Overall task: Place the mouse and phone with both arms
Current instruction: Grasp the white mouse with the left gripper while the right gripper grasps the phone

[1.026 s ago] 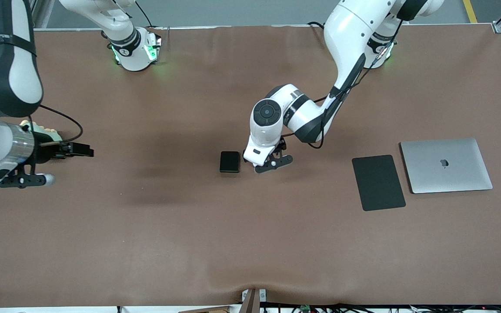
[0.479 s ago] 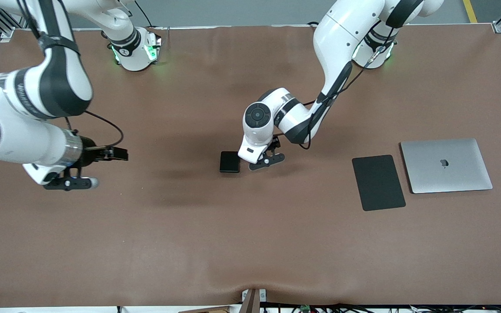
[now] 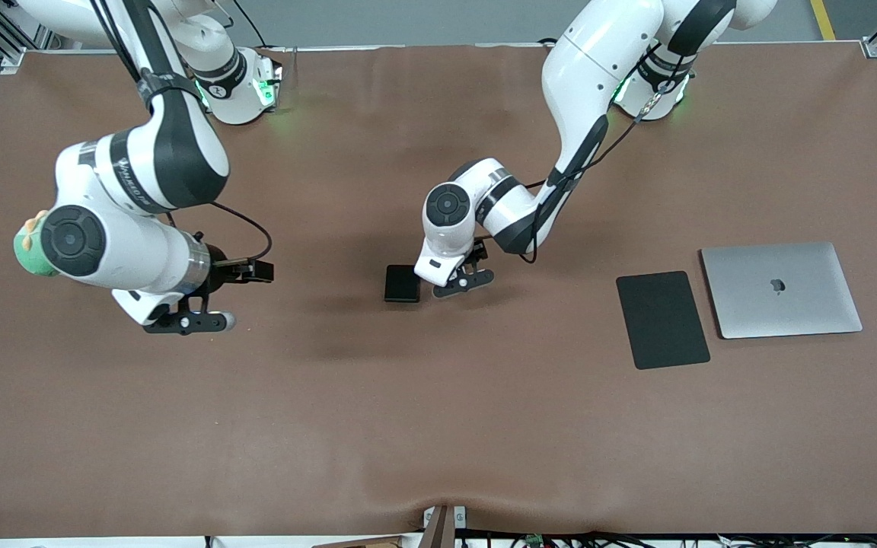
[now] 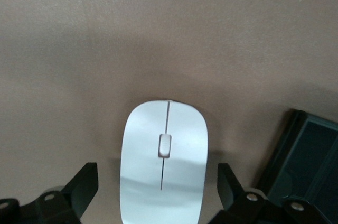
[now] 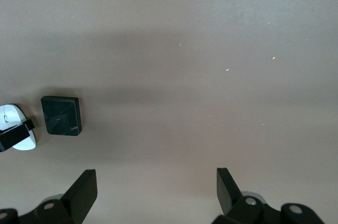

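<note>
The white mouse [image 4: 163,166] lies on the brown table between the open fingers of my left gripper [image 4: 158,195], and neither finger touches it. In the front view the left hand [image 3: 460,280] hides the mouse. The small black phone [image 3: 402,283] lies flat right beside the mouse, toward the right arm's end; it also shows in the left wrist view [image 4: 309,152]. My right gripper [image 3: 186,320] is open and empty over bare table toward the right arm's end. Its wrist view shows its open gripper [image 5: 156,189], with the phone [image 5: 62,115] and the mouse [image 5: 16,129] farther off.
A flat black mouse pad [image 3: 663,320] and a closed silver laptop [image 3: 781,289] lie side by side toward the left arm's end. A green and orange thing [image 3: 26,247] shows at the right arm's wrist joint.
The right arm has swung from the table's end toward the middle. The left gripper has shifted slightly toward the phone and sits around the mouse.
</note>
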`<state>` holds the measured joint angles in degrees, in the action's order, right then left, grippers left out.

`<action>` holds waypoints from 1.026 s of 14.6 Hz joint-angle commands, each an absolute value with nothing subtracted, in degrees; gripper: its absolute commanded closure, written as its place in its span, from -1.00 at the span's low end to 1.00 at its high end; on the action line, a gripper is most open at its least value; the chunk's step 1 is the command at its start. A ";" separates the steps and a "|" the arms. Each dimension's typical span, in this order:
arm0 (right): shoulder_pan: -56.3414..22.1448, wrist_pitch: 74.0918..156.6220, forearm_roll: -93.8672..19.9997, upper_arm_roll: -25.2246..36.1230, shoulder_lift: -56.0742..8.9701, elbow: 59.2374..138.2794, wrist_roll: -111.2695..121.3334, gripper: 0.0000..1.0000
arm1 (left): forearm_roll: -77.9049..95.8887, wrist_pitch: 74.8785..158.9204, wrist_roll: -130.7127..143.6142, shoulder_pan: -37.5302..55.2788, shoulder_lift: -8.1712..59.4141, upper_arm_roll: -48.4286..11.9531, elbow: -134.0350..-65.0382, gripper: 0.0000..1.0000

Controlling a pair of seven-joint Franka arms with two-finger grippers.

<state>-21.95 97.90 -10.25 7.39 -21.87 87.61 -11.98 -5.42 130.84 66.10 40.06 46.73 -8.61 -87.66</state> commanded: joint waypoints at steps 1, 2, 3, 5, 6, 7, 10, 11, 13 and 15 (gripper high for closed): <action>-24.77 98.96 -11.60 7.91 -23.55 86.75 -15.37 -1.00 | -7.03 131.92 67.59 40.78 47.29 -8.00 -86.66 -0.43; -25.83 99.83 -11.95 7.91 -24.25 86.75 -16.16 -1.00 | -7.12 131.92 67.41 40.69 47.11 -8.00 -86.66 0.00; -26.45 100.54 -12.04 7.91 -24.69 86.75 -16.95 -1.00 | -7.21 131.75 67.33 40.69 46.94 -8.00 -86.66 0.50; -27.85 101.68 -12.48 7.91 -25.75 86.75 -18.10 -1.00 | -8.34 131.31 67.59 40.26 45.89 -7.82 -86.66 1.00; -28.73 102.47 -12.57 7.82 -26.27 86.75 -19.06 -1.00 | -8.78 131.22 67.59 39.73 45.27 -7.74 -86.75 1.00; -29.26 103.26 -12.83 7.82 -26.98 86.75 -20.29 -1.00 | -9.14 130.44 67.41 38.60 43.78 -7.73 -86.75 1.00; -32.16 107.30 -12.83 7.82 -29.35 86.75 -23.72 -1.00 | -14.14 126.05 65.14 32.72 37.99 -8.00 -86.57 1.00; -33.12 108.71 -12.83 7.82 -30.14 86.75 -24.69 -1.00 | -13.98 124.64 62.60 30.52 36.23 -8.09 -86.57 1.00; -35.15 111.34 -12.83 7.82 -31.98 86.75 -26.88 -1.00 | -13.54 121.75 58.20 26.21 33.15 -8.09 -86.57 1.00; -36.64 113.20 -12.83 7.82 -33.48 86.75 -28.30 -1.00 | -13.54 119.10 52.76 21.30 30.77 -8.09 -86.66 1.00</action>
<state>-35.09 111.96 -12.07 7.27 -31.77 87.66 -26.35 -12.55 121.21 56.49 25.10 33.79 -7.48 -84.89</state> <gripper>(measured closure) 0.000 0.396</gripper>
